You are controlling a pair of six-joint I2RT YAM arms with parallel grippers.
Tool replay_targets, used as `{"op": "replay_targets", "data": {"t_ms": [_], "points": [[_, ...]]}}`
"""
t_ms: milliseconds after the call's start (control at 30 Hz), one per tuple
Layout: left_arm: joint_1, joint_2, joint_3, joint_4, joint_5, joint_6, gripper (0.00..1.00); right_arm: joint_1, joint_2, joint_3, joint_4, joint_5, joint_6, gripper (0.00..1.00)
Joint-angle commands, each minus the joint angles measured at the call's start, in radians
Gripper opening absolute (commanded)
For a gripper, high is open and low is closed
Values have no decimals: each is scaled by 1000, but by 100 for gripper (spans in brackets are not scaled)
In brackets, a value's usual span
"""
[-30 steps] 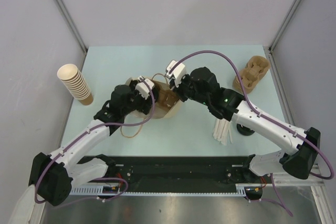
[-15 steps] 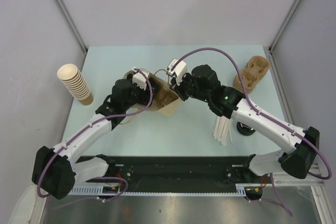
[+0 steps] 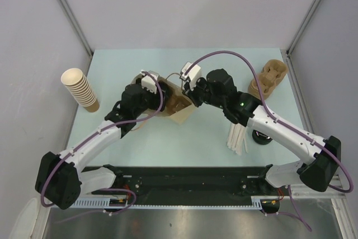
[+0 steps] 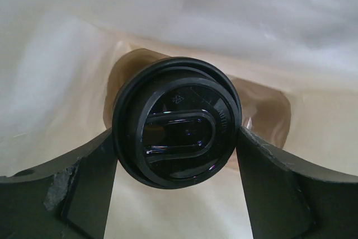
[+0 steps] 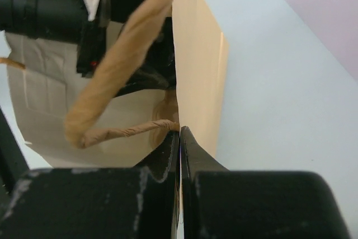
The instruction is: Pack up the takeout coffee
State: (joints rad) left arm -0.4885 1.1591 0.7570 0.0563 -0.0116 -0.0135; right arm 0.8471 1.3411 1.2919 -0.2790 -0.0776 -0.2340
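Observation:
The takeout coffee shows in the left wrist view as a black lid (image 4: 178,130); the cup body is hidden behind it. My left gripper (image 4: 176,146) is shut on it, one finger against each side of the lid, inside a tan paper bag (image 4: 56,82). From above, the left gripper (image 3: 159,94) reaches into the bag (image 3: 180,115) at the table's middle. A brown shape (image 3: 178,103) lies inside the bag. My right gripper (image 5: 179,132) is shut on the bag's top edge (image 5: 196,54), beside its twisted paper handle (image 5: 120,65). From above, the right gripper (image 3: 183,89) holds the bag's far side.
A tall stack of nested tan cups (image 3: 81,89) lies at the left edge. Brown pulp carriers (image 3: 268,79) sit at the back right. White sticks (image 3: 236,138) and black round lids (image 3: 260,137) lie under the right arm.
The left gripper has moved only slightly inside the bag with the lidded cup. The bag has shifted and tilted, still pinched by the right gripper.

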Motion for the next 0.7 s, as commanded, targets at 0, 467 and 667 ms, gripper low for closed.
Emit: {"op": "replay_targets", "data": {"t_ms": [0, 467, 667], "points": [[-28, -67, -62, 89, -16, 111, 0, -6, -63, -34, 158, 48, -70, 0], [-42, -111, -134, 68, 41, 147, 0, -29, -27, -29, 147, -67, -117, 9], [-42, -133, -163, 66, 38, 139, 0, -25, 18, -8, 136, -70, -122, 26]]}}
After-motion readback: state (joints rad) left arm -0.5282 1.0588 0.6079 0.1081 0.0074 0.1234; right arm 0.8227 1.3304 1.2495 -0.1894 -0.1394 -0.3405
